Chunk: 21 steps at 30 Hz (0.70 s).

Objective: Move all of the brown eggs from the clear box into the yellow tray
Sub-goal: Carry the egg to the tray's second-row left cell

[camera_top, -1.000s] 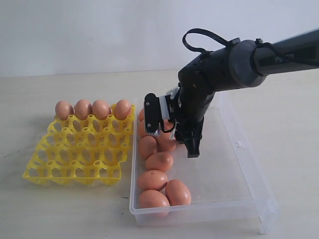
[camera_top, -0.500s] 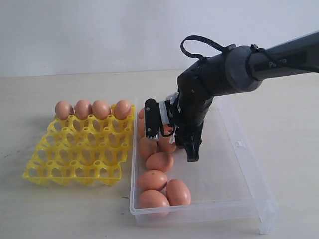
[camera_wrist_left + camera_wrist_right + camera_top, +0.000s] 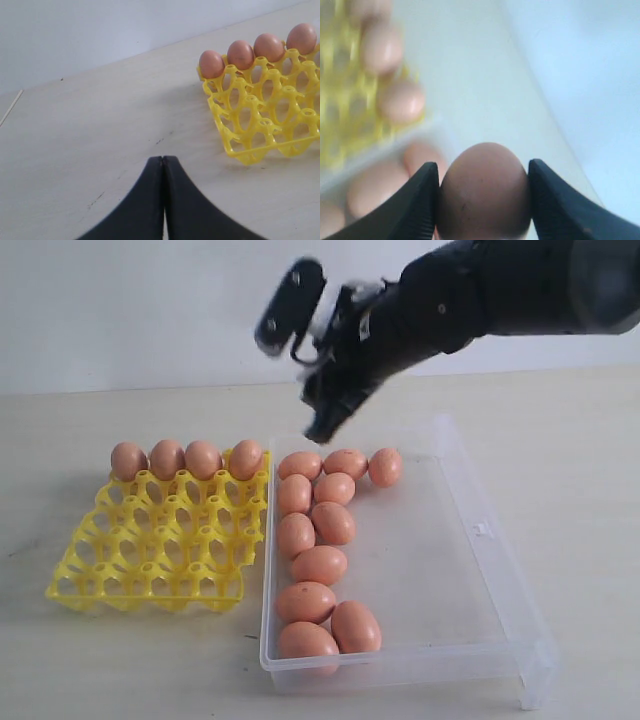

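Note:
My right gripper (image 3: 483, 165) is shut on a brown egg (image 3: 482, 195), held high above the table. In the exterior view the right arm (image 3: 440, 300) hangs over the back left corner of the clear box (image 3: 480, 530), and the held egg is hidden there. Several brown eggs (image 3: 320, 565) lie along the box's left side. The yellow tray (image 3: 150, 550) sits left of the box with several eggs (image 3: 166, 458) in its back row. My left gripper (image 3: 163, 159) is shut and empty over bare table beside the tray (image 3: 260, 125).
The box's right half holds no eggs, and a small latch tab (image 3: 484, 531) sits on its right wall. A pale wall (image 3: 120, 310) stands behind the table. The tray's front rows are open cups.
The right gripper has risen out of the box with an egg, moving up and back toward the left. Eggs it covered before now show. The tray's eggs are unchanged.

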Motion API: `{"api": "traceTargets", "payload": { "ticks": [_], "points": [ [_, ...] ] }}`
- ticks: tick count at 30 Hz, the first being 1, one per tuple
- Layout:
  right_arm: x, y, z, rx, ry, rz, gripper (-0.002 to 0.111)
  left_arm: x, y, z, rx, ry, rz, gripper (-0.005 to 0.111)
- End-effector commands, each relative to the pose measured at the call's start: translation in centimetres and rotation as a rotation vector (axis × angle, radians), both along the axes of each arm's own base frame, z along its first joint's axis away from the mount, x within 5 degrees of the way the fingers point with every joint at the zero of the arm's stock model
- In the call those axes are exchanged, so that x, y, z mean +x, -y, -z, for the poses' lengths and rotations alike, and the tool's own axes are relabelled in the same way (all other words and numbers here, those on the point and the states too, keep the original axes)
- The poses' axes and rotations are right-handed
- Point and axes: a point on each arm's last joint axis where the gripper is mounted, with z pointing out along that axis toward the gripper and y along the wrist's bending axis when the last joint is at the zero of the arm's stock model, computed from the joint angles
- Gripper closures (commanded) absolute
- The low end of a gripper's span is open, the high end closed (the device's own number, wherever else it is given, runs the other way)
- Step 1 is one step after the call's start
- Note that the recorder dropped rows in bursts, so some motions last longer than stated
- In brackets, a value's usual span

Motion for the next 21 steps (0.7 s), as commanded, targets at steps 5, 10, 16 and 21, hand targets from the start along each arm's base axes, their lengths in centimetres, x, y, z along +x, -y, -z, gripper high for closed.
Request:
{"api": "traceTargets", "payload": {
  "ticks": [5,10,16,21],
  "points": [
    [-0.9,-6.3,1.6,0.432,0.044,0.046,0.108,0.0,0.0,-0.2,-0.006,0.018,0.002,0.107],
    [-1.9,-9.8,4.3,0.667,-0.069,0.043,0.108,0.0,0.0,-0.2,-0.006,0.018,0.002,0.107],
    [-1.5,-12.4,6.3,0.863,-0.259,0.027,0.108,0.0,0.0,-0.2,-0.006,0.018,0.002,0.107],
    [-0.6,-14.1,7.5,0.921,-0.318,-0.017,0.108,0.0,0.0,-0.2,-0.006,0.018,0.002,0.107]
  ]
}}
